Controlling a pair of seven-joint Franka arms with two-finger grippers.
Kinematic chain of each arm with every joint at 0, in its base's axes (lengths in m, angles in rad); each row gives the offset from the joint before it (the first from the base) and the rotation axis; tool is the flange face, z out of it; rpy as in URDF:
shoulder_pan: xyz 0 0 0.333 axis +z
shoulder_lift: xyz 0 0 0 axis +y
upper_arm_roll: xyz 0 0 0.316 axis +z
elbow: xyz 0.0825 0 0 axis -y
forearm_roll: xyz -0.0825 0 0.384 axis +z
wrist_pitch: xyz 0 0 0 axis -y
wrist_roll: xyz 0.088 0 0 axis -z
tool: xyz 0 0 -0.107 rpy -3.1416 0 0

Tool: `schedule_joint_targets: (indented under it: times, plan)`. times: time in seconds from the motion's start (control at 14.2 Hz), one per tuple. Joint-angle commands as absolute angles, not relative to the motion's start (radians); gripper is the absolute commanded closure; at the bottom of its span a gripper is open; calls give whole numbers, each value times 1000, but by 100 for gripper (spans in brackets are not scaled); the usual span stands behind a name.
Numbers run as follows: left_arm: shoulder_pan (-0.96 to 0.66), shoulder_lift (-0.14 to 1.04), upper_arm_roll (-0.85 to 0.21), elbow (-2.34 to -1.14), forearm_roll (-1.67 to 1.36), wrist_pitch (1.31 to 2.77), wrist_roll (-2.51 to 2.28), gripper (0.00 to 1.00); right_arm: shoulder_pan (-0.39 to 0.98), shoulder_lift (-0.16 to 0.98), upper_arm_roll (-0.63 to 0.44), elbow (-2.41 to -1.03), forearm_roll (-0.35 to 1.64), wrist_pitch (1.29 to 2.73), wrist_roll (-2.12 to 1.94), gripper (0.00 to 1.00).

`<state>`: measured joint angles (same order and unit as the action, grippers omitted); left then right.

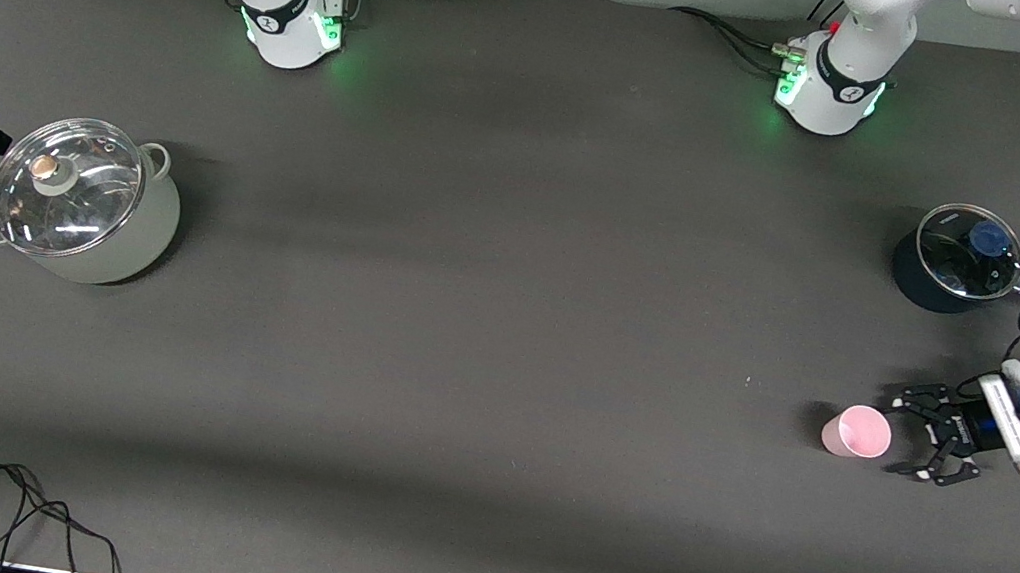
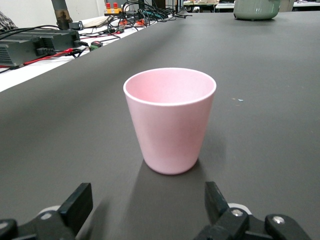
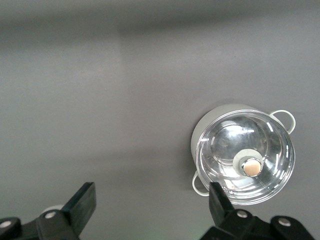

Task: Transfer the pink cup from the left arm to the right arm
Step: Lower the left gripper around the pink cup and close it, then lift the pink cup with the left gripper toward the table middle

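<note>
Here, in the front view, the small tapered pale-pink plastic cup (image 1: 857,432) stands upright and empty on the dark matte table (image 1: 484,323), toward the left arm's end. The left gripper (image 1: 907,435) sits just beside it, claw fingers spread, not touching. A dark round pot with a glass lid (image 1: 957,256) stands farther from the camera.

In the left wrist view, the cup (image 2: 170,120) stands between the spread black fingertips (image 2: 77,204).

In the right wrist view, the right gripper (image 3: 150,202) hangs released over the table near the pale metal glass-lidded pot (image 3: 242,152).
</note>
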<state>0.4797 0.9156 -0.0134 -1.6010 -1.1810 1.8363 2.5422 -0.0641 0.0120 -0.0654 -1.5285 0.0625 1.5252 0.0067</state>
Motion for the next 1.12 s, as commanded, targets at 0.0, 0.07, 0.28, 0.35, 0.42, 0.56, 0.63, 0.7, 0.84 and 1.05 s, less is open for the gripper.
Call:
schedule_joint_targets:
  times: [0.0, 0.07, 0.28, 0.35, 0.42, 0.56, 0.63, 0.7, 0.84, 1.05]
  plan:
    - [450, 904, -5, -1631, -1221, 1856, 2569, 0, -64, 15, -66, -1514, 54, 1509, 28, 0]
    - [448, 904, -11, -1638, -1226, 1864, 2568, 0, -64, 15, -66, -1514, 54, 1509, 28, 0]
    - [446, 904, -35, -1657, -1239, 1871, 2569, 0, -64, 14, -67, -1514, 54, 1509, 28, 0]
    - [446, 902, -49, -1664, -1241, 1881, 2569, 0, -66, 14, -67, -1514, 54, 1509, 28, 0]
    - [446, 902, -55, -1672, -1243, 1887, 2568, 0, -66, 15, -67, -1514, 54, 1509, 28, 0]
    - [443, 902, -64, -1681, -1261, 1890, 2569, 0, -66, 14, -67, -1514, 54, 1509, 28, 0]
    - [437, 900, -66, -1683, -1270, 1894, 2569, 0, -66, 15, -71, -1514, 54, 1509, 26, 0]
    - [434, 900, -66, -1684, -1273, 1894, 2569, 0, -64, 15, -72, -1514, 54, 1509, 26, 0]
    - [431, 902, -67, -1689, -1278, 1893, 2566, 0, -64, 15, -74, -1514, 54, 1508, 26, 0]
    - [431, 899, -67, -1695, -1278, 1893, 2568, 21, -64, 14, -74, -1514, 54, 1508, 26, 0]
